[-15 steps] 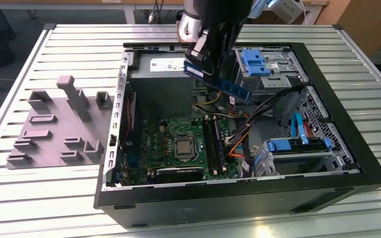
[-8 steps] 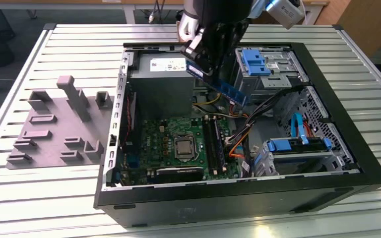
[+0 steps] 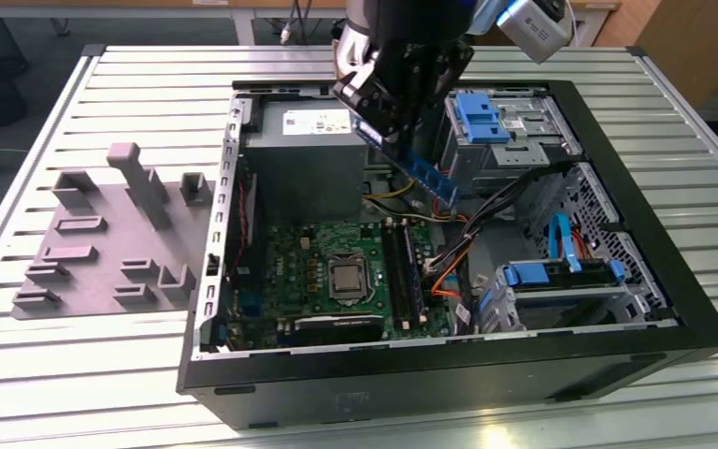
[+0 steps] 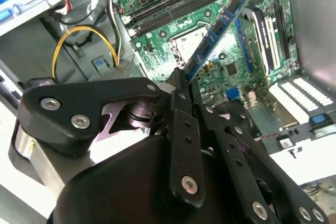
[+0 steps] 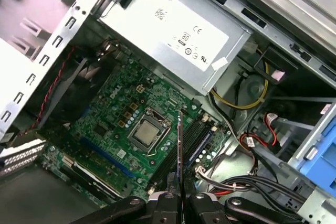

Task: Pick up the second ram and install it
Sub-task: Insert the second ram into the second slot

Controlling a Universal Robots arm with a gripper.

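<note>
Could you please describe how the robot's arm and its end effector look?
The end effector is matte black, built of flat linkage bars joined by silver screws, and it narrows toward its tips. In the exterior view, a silver-grey camera unit is mounted near the wrist.

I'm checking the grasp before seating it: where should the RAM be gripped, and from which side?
Pinch the RAM across its two flat faces, at the part farthest from the slots, coming from above. It is thin and flat, so only the faces offer grip, and the edge facing the slots must stay free. The gripper holds it this way.
</note>
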